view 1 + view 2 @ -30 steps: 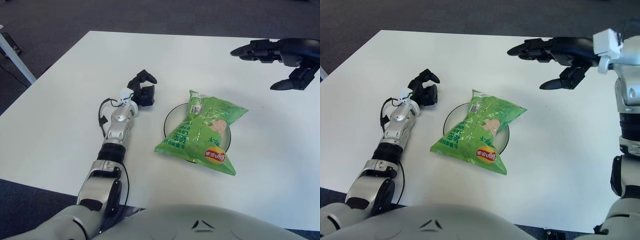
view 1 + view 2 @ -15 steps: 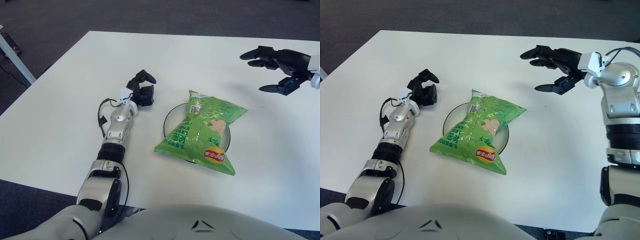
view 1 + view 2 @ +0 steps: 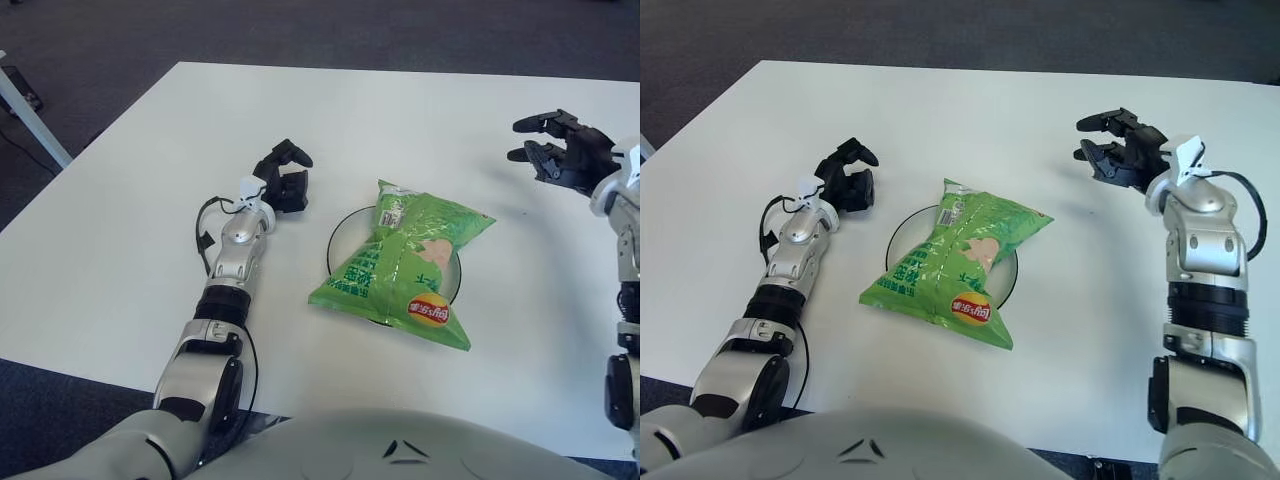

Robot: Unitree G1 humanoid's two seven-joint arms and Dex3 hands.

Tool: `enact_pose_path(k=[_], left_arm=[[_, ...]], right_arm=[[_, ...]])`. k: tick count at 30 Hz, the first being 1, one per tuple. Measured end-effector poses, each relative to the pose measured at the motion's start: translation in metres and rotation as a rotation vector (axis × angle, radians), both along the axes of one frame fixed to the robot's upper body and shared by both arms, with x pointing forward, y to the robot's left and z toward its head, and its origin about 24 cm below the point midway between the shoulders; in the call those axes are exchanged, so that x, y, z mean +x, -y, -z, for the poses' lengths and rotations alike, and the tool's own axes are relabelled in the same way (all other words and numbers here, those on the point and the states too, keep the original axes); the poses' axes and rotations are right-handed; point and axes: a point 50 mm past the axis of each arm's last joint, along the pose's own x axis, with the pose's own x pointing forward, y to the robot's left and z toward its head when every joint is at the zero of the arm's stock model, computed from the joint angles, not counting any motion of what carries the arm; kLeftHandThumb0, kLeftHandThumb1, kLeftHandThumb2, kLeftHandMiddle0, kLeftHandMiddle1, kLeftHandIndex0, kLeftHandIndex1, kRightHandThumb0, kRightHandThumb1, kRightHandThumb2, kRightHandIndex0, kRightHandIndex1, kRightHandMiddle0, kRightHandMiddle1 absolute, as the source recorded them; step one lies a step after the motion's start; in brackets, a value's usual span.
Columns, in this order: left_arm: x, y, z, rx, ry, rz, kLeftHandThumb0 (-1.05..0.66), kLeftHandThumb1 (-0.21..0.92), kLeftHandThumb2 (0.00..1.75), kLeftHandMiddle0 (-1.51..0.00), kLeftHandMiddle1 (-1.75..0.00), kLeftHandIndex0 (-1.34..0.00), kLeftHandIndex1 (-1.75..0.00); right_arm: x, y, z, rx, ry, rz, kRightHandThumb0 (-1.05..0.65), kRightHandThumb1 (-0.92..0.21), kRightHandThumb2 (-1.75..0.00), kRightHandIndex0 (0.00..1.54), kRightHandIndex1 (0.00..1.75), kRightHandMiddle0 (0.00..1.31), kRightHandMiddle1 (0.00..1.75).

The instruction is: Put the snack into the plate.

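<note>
Lying across the plate point(image 3: 338, 232), the green snack bag point(image 3: 404, 262) covers most of it, its corners overhanging onto the white table point(image 3: 120, 230). To your left of the plate you see the left hand point(image 3: 283, 176), fingers curled and holding nothing; it appears to rest on the table, though contact is not certain. Well to the right of the bag, the right hand point(image 3: 1118, 148) shows its fingers loosely spread, empty.
</note>
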Motion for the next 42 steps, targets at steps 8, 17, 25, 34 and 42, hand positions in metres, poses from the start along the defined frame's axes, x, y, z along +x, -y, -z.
enact_pose_path(k=[8, 17, 25, 34, 42], left_arm=[[0.0, 0.0, 0.0, 0.0, -0.001, 0.0, -0.44, 0.43, 1.18, -1.13, -1.75, -0.52, -1.75], [0.001, 0.0, 0.001, 0.0, -0.009, -0.002, -0.44, 0.42, 1.19, -1.12, -1.75, -0.53, -1.75], [0.001, -0.001, 0.0, -0.001, -0.014, -0.01, -0.45, 0.4, 1.21, -1.12, -1.75, -0.54, -1.75], [0.002, -0.005, 0.003, 0.006, -0.02, -0.011, -0.45, 0.41, 1.19, -1.09, -1.75, -0.53, -1.75], [0.003, -0.008, 0.003, 0.014, -0.02, -0.004, -0.44, 0.42, 1.18, -1.09, -1.75, -0.53, -1.75]], right_arm=[[-0.01, 0.0, 0.023, 0.146, 0.006, 0.081, -0.35, -0.92, -0.53, 0.36, 1.44, 0.2, 1.75], [-0.019, -0.004, 0.054, 0.283, -0.003, 0.138, -0.4, -0.63, -0.91, 0.55, 1.56, 0.38, 1.75], [-0.022, -0.004, 0.068, 0.381, 0.017, 0.177, -0.44, -0.46, -1.14, 0.73, 1.72, 0.5, 1.75], [-0.018, -0.013, 0.084, 0.442, 0.074, 0.243, -0.48, -0.32, -1.31, 0.96, 1.75, 0.61, 1.75], [-0.014, -0.02, 0.087, 0.422, 0.098, 0.314, -0.5, -0.26, -1.39, 1.11, 1.75, 0.66, 1.75]])
